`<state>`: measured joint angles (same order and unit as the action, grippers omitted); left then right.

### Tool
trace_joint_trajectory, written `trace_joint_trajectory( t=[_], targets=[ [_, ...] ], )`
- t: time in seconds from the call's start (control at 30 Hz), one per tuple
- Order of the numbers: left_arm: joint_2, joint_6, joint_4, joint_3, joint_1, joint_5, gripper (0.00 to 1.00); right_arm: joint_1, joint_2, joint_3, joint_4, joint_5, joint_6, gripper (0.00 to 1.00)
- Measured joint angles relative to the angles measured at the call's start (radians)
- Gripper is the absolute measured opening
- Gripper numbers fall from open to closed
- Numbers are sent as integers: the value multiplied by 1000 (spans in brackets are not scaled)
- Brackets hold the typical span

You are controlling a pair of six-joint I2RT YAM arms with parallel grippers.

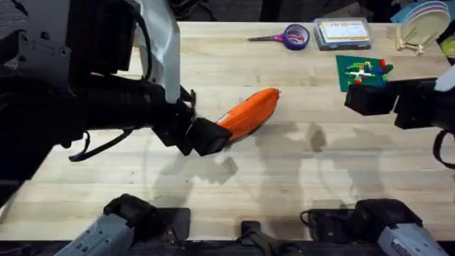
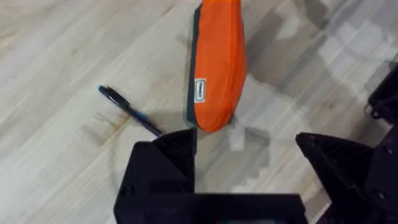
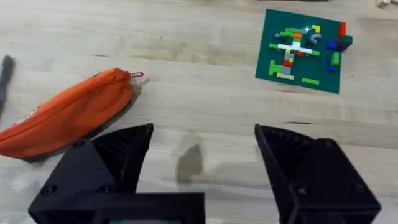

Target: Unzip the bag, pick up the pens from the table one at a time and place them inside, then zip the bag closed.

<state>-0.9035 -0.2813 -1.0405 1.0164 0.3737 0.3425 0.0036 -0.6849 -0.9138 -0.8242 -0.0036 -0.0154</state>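
Observation:
The orange bag (image 1: 250, 112) lies slanted at the middle of the table (image 1: 298, 178), and it looks closed. Its dark base edge (image 2: 193, 68) and a small white label (image 2: 200, 89) show in the left wrist view. A zip pull tab (image 3: 137, 75) sits at its far-right end. My left gripper (image 1: 205, 136) hovers open just off the bag's near-left end (image 2: 214, 121), holding nothing. One dark pen with blue on it (image 2: 129, 111) lies beside that end, close to a left finger (image 2: 165, 155). My right gripper (image 1: 368, 99) hangs open and empty to the right of the bag (image 3: 68, 115).
At the back stand purple-handled scissors (image 1: 288, 35), a clear box (image 1: 343, 33) and a plate rack (image 1: 419, 25). A green brick plate (image 1: 364, 72) with small bricks lies at the back right, just beyond my right gripper. A dark thin thing (image 3: 5, 68) shows past the bag.

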Motion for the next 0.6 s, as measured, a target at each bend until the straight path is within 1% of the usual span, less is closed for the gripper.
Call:
trace_joint_trajectory(
  t=[0.13,0.23,0.27,0.37,0.6],
  targets=[
    [-3,0,-17,0,0,9,993,0,0,0,0,0,0,998],
    [-23,0,-18,1,0,39,993,0,0,0,0,0,0,998],
    [-62,0,-17,1,0,65,994,0,0,0,0,0,0,997],
    [-109,0,-19,1,0,78,995,0,0,0,0,0,0,997],
    [-235,0,-7,1,1,78,995,0,0,0,0,0,0,997]
  ],
)
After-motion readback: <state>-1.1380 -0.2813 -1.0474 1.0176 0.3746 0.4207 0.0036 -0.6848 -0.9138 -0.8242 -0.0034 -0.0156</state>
